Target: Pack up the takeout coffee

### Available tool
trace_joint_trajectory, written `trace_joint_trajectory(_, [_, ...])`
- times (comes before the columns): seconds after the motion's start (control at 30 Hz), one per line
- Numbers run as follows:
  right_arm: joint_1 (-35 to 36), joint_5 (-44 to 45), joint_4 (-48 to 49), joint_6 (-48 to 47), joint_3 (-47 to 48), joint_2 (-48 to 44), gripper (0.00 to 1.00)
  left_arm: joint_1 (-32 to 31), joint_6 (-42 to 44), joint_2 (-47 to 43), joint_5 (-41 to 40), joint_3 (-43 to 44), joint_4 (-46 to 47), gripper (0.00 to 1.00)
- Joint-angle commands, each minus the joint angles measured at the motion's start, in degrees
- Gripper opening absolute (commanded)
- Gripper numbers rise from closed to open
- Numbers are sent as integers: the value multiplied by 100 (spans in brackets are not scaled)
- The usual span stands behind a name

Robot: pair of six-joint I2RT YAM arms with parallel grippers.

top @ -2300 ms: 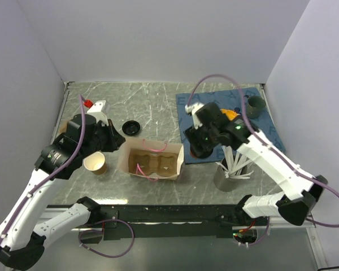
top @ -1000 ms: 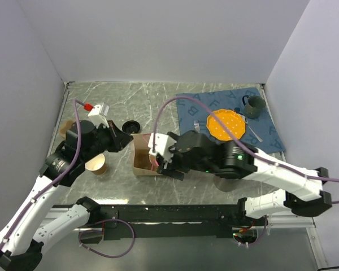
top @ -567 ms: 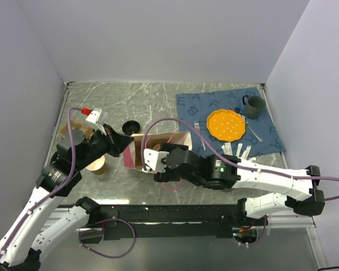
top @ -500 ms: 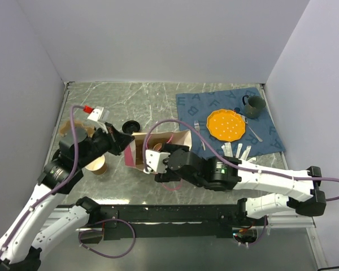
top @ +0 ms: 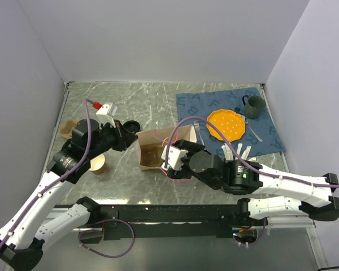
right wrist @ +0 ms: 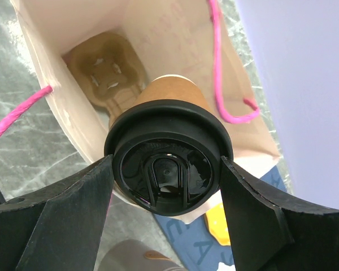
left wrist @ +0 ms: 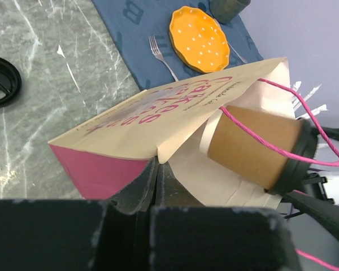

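at the bag (left wrist: 147,118) mouth, the takeout coffee (left wrist: 251,149) is brown, black-lidded

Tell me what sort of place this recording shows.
Probably a staged lab tabletop mimicking a café counter: marble-look table, a paper bag, a takeout coffee, and an orange plate on a blue placemat.

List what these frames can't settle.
- Right wrist: takeout coffee base, behind its own lid; seated in cup carrier or not, unclear.
- Top: the coffee, mostly covered by right gripper.
- Left wrist: left gripper fingertips, blurred, too close; depth of bite on paper bag unclear.
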Motion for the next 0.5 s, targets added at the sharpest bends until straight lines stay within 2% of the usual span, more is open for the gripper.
trace_joint_trajectory(0.0, [42, -180, -124, 172, -53, -54, 49, 18, -250, 34, 32, 281, -53, 1])
trace_joint_trajectory(0.2, [42, -356, 279, -143, -1, 51, 49, 18, -75, -228, 454, 80, 385, 1])
trace_joint_trajectory(0.3, [42, -541, 604, -539, 0, 297, 49, 18, 600, -465, 709, -184, 553, 1])
trace_joint_trajectory(0.47, [-10, -428, 1369, -1014, -421, 474, 48, 18, 1085, -739, 885, -413, 773, 1])
